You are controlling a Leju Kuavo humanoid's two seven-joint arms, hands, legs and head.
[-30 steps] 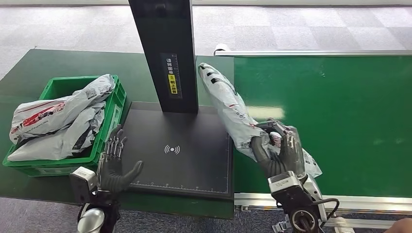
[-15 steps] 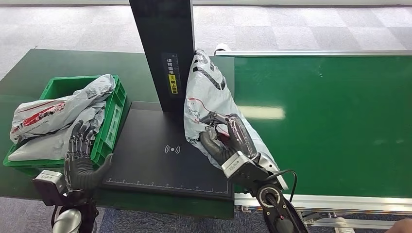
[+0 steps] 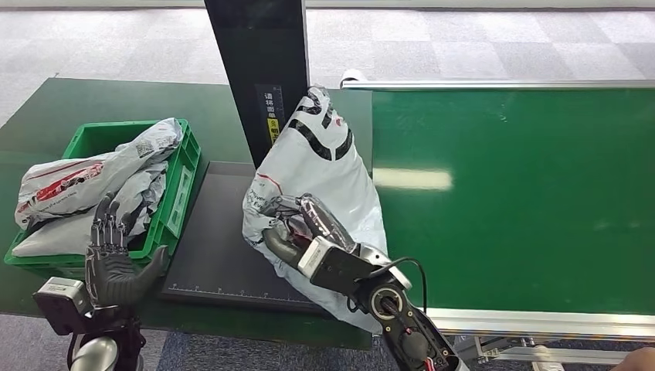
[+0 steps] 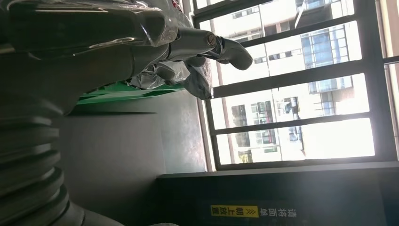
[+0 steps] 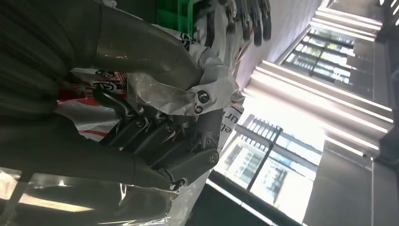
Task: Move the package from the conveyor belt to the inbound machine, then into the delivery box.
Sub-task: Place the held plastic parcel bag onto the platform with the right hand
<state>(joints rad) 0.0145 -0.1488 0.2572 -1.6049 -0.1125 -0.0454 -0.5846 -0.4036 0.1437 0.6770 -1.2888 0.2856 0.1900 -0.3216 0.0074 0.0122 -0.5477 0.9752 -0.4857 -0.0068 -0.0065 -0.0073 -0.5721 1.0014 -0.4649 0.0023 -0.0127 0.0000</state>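
The right hand's dark fingers (image 3: 297,210) and grey thumb are curled tight into the crumpled plastic of a white and grey soft poly mailer package (image 3: 313,166) printed with black and red marks. The right hand (image 3: 297,224) grips it near its lower end, and the right wrist view shows the film bunched between thumb and fingers (image 5: 155,136).

The package hangs over the inbound machine's flat black scanning plate (image 3: 224,239), draped across the plate's right half, its upper end leaning against the machine's tall black upright post (image 3: 259,69). It is off the green conveyor belt (image 3: 525,193), which lies to the right of the plate.

To the left of the plate, the left hand (image 3: 112,259) is raised with fingers spread apart and holding nothing, thumb side turned toward the plate. Just behind it stands the green plastic delivery box (image 3: 179,189), already holding other grey mailers.

The step in hand appears to be bringing the package onto the inbound machine. The next move likely calls for laying it flat on the plate, then carrying it further left into the box.
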